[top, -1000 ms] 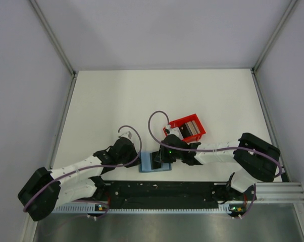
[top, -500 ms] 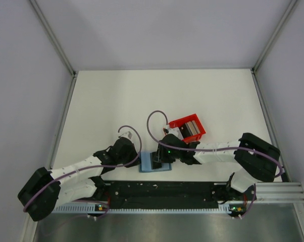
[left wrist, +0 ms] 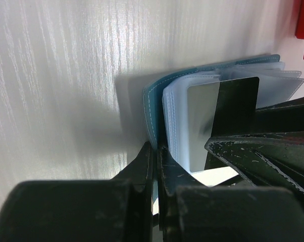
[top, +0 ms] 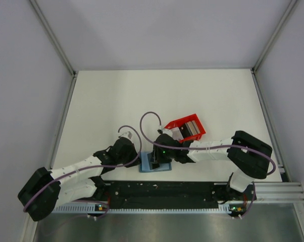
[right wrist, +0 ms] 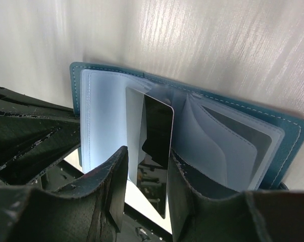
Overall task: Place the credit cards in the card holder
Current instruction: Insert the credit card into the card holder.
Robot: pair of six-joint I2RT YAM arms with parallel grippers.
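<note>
The teal card holder [top: 148,165] lies open near the table's front edge, between both grippers. My left gripper [top: 137,158] is shut on its teal cover [left wrist: 151,116], pinching the flap at its lower edge [left wrist: 157,151]. My right gripper [top: 158,159] is part open around a glossy black-and-silver credit card [right wrist: 157,131], standing between its fingers [right wrist: 146,171]. The card's far end sits among the holder's clear sleeves [right wrist: 217,146]. The same card shows in the left wrist view [left wrist: 222,116]. More grey cards [top: 192,127] lie in the red tray.
The red open-topped tray [top: 179,122] stands just behind and to the right of the holder. The right arm's cable loops above it. The arm bases and a black rail [top: 167,190] run along the near edge.
My right gripper has moved a little to the left, further over the open holder, with the card in it. The left arm has not moved.
</note>
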